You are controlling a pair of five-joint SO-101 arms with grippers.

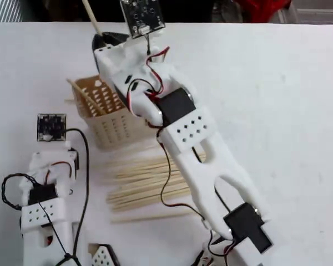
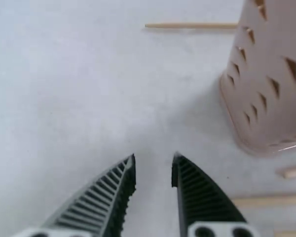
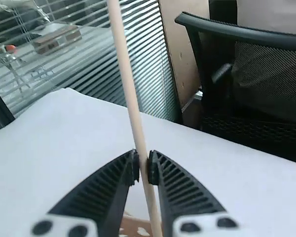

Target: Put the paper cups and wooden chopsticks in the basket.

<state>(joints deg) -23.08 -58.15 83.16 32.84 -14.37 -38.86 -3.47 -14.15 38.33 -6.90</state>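
Right hand (image 3: 143, 165): closed on one upright chopstick (image 3: 126, 74), over the far edge of the basket (image 1: 114, 130).
Left hand (image 2: 154, 165): open, gripping nothing, low over bare tabletop (image 1: 277, 83) left of the basket.
Basket: beige, perforated, left of centre; second stick (image 1: 83, 94) leans inside.
Pile (image 1: 139, 185) of chopsticks: flat, just near of the basket, crossed by the right arm (image 1: 194, 138) and its wires.
Loose stick (image 2: 187, 24): beside the basket.
Beyond the tabletop: chair (image 3: 246, 64), blinds (image 3: 89, 44).
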